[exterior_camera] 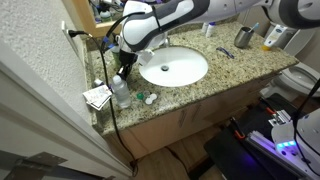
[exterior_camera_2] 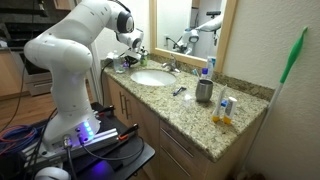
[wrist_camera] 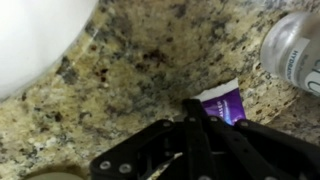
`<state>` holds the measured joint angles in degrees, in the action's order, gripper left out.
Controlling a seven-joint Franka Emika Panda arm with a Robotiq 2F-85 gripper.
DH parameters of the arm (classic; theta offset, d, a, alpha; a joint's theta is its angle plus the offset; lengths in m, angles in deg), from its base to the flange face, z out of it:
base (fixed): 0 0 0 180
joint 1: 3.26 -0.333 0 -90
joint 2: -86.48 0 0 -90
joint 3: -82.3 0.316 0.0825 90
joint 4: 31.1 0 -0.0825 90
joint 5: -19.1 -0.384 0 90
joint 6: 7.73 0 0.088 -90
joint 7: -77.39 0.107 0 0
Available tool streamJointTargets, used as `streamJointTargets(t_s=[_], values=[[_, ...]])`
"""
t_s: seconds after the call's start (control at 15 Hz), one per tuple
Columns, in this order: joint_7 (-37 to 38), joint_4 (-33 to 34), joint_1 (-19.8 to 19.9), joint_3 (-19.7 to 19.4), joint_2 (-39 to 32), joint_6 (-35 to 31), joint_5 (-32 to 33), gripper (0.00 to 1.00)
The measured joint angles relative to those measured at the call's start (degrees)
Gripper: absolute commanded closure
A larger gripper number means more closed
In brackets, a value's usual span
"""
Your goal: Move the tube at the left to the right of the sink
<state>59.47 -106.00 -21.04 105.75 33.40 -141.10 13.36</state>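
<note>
The white oval sink (exterior_camera: 175, 68) sits in the speckled granite counter and shows in both exterior views (exterior_camera_2: 150, 77); its rim is at the wrist view's top left (wrist_camera: 30, 35). My gripper (exterior_camera: 125, 68) hangs low over the counter left of the sink. In the wrist view its black fingers (wrist_camera: 192, 108) meet, shut. A purple-and-white tube end (wrist_camera: 222, 103) lies right beside the tips; I cannot tell if they touch it. A small green thing (exterior_camera: 151, 98), perhaps a round cap, lies at the counter's front. An olive shape (wrist_camera: 50, 172) peeks in at the bottom edge.
A clear bottle with a white cap (exterior_camera: 120, 93) stands close to the gripper, also in the wrist view (wrist_camera: 295, 45). Folded papers (exterior_camera: 97, 97) lie at the counter's left end. A metal cup (exterior_camera_2: 204, 91) and chrome faucet (exterior_camera_2: 172, 66) are on the far side.
</note>
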Motion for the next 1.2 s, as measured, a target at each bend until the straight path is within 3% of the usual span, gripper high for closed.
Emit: streamJointTargets(t_s=[0.6,0.67,1.07,1.13,1.2], values=[[-5.73,-0.63,2.53,3.37,-0.32,0.63,-3.28,0.04],[-6.07,-0.65,2.12,3.39,-0.32,0.32,-2.94,0.01],[-5.40,-0.94,-1.89,2.68,-0.34,-4.00,0.22,0.00],[-5.28,-0.94,-2.22,2.49,-0.34,-4.14,0.40,0.25],[-5.26,-0.94,-2.30,2.46,-0.34,-4.12,0.40,0.26]])
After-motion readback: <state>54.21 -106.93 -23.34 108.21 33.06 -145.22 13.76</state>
